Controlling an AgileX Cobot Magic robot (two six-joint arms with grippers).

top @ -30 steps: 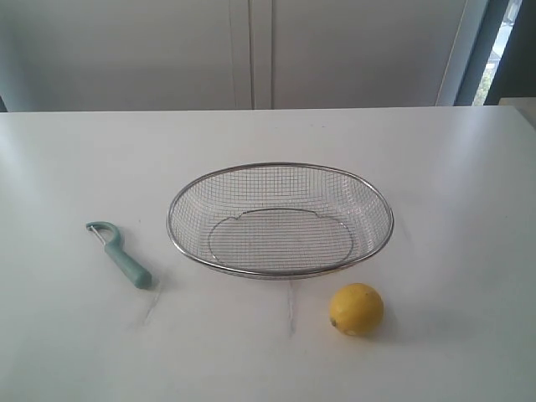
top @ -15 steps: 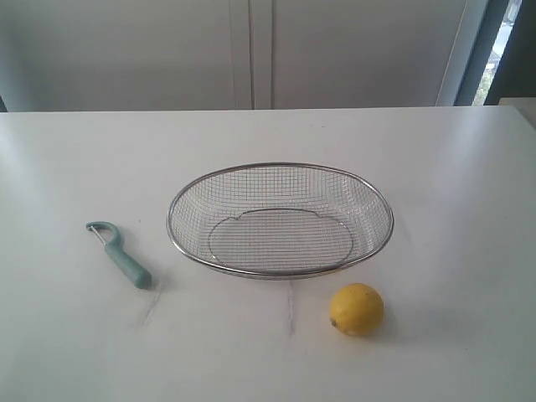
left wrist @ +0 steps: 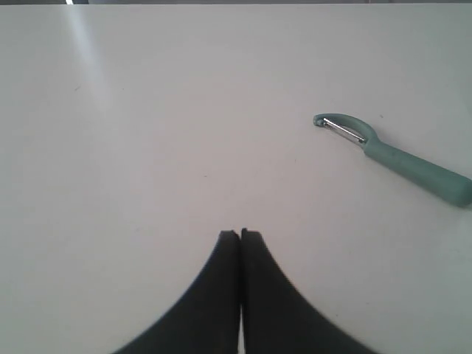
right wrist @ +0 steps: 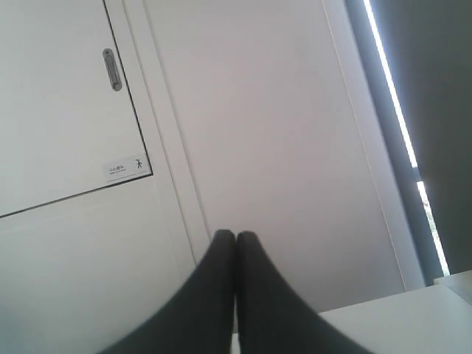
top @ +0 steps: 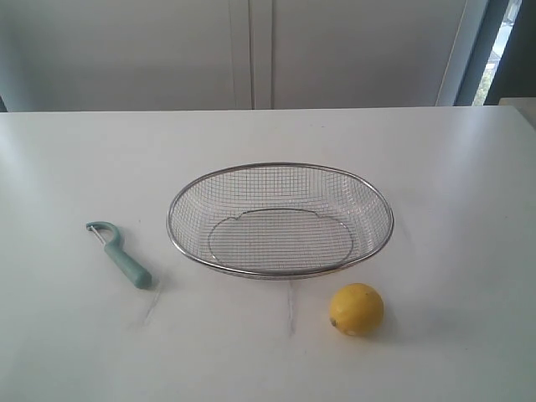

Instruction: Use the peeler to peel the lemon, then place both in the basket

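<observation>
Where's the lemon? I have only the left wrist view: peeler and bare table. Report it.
Observer: In the exterior view the lemon lies on the table by the right end of the basket, on the camera's side and not touching it.
Operator: Tell me what's in the basket.
Observer: Nothing lies in it.
Operator: Report the right fingers.
Observer: The right fingers are pressed shut and empty, pointing at the wall.
</observation>
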